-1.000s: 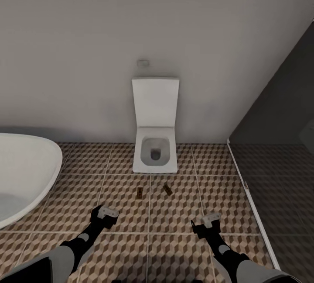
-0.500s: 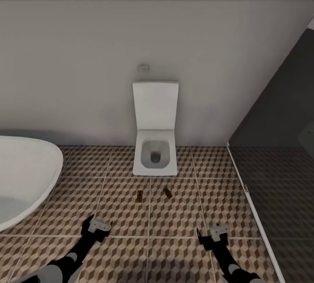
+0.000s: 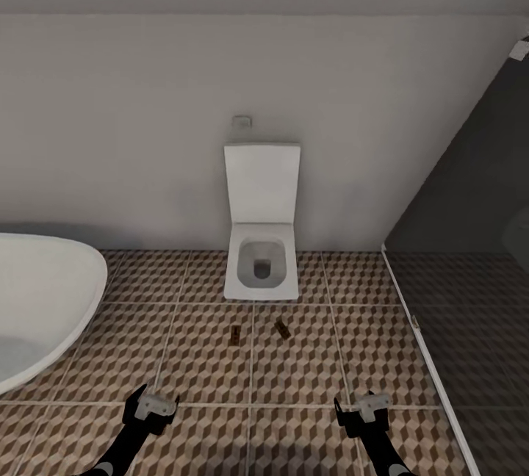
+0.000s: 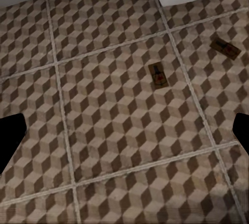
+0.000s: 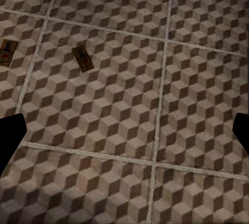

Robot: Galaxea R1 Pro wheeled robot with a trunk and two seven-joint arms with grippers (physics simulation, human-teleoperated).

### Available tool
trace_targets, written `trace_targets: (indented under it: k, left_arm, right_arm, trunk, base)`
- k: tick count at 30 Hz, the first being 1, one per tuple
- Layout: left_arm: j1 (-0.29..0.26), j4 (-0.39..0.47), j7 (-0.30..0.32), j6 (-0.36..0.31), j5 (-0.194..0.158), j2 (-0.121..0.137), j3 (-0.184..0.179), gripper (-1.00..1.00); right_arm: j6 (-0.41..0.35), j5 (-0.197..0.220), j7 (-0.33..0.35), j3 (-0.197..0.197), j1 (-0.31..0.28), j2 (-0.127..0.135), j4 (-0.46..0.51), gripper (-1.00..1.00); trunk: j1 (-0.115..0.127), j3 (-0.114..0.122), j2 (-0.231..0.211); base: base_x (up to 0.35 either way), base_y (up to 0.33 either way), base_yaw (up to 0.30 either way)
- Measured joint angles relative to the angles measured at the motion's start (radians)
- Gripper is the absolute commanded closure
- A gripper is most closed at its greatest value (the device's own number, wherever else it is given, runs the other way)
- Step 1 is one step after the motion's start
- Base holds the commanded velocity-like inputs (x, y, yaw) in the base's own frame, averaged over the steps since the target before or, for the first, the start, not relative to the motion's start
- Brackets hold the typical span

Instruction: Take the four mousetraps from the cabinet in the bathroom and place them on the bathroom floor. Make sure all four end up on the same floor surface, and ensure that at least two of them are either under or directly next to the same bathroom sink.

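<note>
You have two mousetraps lying flat on the bathroom floor point(image 3: 198, 358), just in front of the white toilet point(image 3: 261, 270): the left mousetrap point(image 3: 234, 335) and the right mousetrap point(image 3: 282, 327), near each other but apart, on either side of a pale grout line. Each reads as a small tan-brown rectangular board; from the left wrist camera the nearer one point(image 4: 157, 74) shows dark wire and a small red spot, while the other point(image 4: 225, 48) lies askew toward the toilet base. The right wrist camera sees the same pair, one point(image 5: 83, 58) whole and one point(image 5: 7, 53) cut by the picture's edge. From the head camera they are too small for you to make out wire or spot. Your left gripper point(image 3: 153, 407) and right gripper point(image 3: 367, 408) hang low over the tiles, well short of the traps; both have their fingers spread wide with nothing between them, only dark tips showing at the wrist views' sides. The bathtub point(image 3: 44, 307) is cropped at the left, and the dark shower floor point(image 3: 477, 358) sits behind a glass panel on the right.
</note>
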State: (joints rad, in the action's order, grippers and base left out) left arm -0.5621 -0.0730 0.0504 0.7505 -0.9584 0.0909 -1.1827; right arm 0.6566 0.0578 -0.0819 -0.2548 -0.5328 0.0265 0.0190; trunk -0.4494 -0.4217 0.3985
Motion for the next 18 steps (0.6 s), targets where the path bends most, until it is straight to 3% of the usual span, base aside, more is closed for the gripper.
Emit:
trace_targets:
  k: [5,18]
  left_arm:
    - [0.018,0.001,0.000,0.000,-0.005,-0.001,0.000,-1.00]
    - [0.024,0.000,-0.001,-0.008,-0.012,-0.023,0.003,-1.00]
  right_arm:
    - [0.000,0.027,-0.001,0.000,0.003,-0.003,0.000,-1.00]
    - [-0.002,0.037,-0.003,0.000,0.004,-0.008,0.000,-1.00]
  trunk:
    - [0.000,0.008,0.000]
    - [0.000,0.029,0.000]
  base:
    - [0.000,0.000,0.000]
    - [0.000,0.000,0.000]
